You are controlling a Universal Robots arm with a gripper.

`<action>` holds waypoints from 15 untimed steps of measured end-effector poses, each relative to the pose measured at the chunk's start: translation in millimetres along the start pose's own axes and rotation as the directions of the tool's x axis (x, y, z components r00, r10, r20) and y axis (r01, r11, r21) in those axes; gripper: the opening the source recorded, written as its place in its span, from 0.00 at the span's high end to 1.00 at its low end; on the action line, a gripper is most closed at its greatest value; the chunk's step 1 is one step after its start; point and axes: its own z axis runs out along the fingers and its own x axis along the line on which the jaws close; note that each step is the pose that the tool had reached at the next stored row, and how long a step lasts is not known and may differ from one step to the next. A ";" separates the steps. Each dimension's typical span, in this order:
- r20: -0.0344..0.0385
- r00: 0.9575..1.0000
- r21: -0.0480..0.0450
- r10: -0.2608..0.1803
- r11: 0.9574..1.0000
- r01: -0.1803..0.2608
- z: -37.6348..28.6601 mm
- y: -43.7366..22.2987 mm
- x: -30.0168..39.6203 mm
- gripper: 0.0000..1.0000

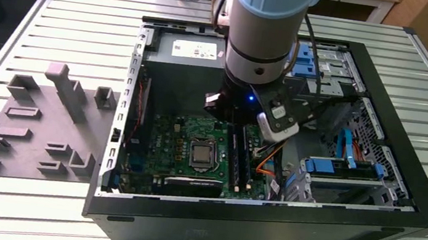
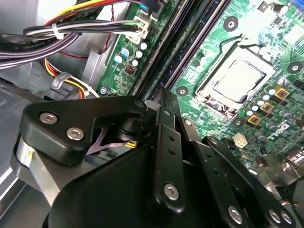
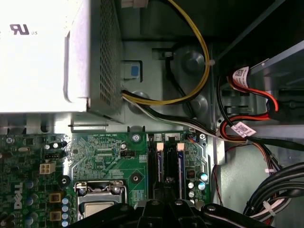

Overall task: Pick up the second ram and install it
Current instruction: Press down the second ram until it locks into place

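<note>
The gripper (image 1: 235,118) hung inside the case (image 1: 400,213), over the slots (image 3: 167,164) of the motherboard (image 1: 192,154). Its fingers were shut. The ram sat in the slots. Likely step: installing; next calls for a square, even press.

The arm (image 1: 262,33) is a thick grey cylinder with a pale blue cap, black rings and black cables. The gripper (image 2: 164,102) has matte black linkages studded with silver screws.
</note>
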 end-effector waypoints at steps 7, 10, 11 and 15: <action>0.000 1.000 0.000 0.000 1.000 0.000 -0.4 -4.4 -0.2 0.89; 0.000 1.000 0.000 0.000 1.000 0.000 -0.6 -6.4 -0.2 0.89; 0.000 1.000 0.000 0.000 1.000 0.000 -0.6 -7.0 -0.2 0.89; 0.000 1.000 0.000 0.000 1.000 0.000 -0.8 -9.0 -0.3 0.89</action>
